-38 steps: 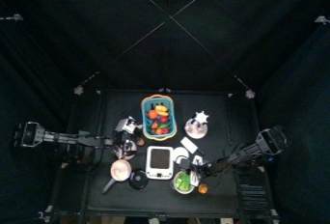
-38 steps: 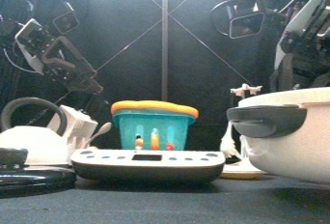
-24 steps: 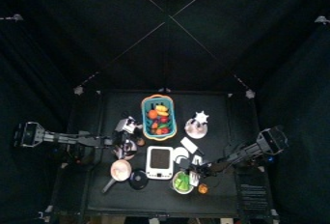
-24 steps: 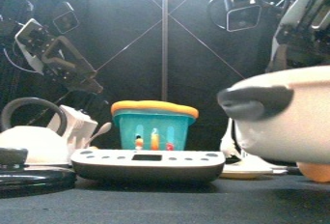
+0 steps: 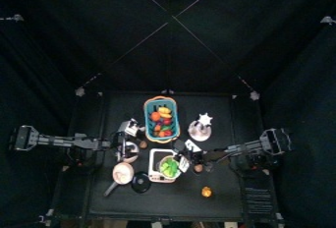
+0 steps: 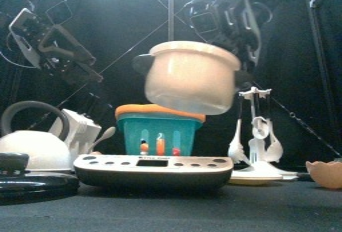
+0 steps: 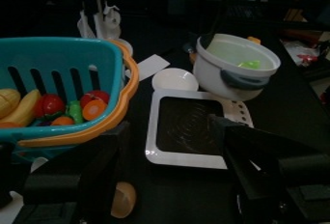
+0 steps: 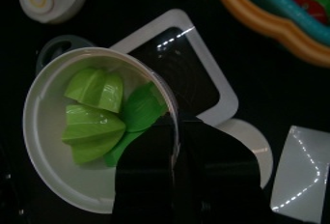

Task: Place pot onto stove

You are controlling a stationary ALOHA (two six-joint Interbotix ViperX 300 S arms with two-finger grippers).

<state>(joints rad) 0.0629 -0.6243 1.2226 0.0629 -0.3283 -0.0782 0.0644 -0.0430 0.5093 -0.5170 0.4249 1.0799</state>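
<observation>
Mid-frame in the front view, the right tool (image 8: 175,184) is clamped on the pot (image 6: 191,74), above the stove (image 6: 151,169); left tool (image 7: 168,184) spread apart.

Black curtains (image 5: 168,35) are hanging on all sides, closing in the pen, and thin pale lines (image 5: 171,18) are crossing overhead in the top view, running out toward the corners. The small black table (image 5: 98,124) is sitting in the middle, its dark surface catching only dull reflections. From table height, the curtain behind is hanging in soft vertical folds, with thin lines (image 6: 170,16) slanting across it. Light is falling weakly, leaving most of the surroundings in shadow.
</observation>
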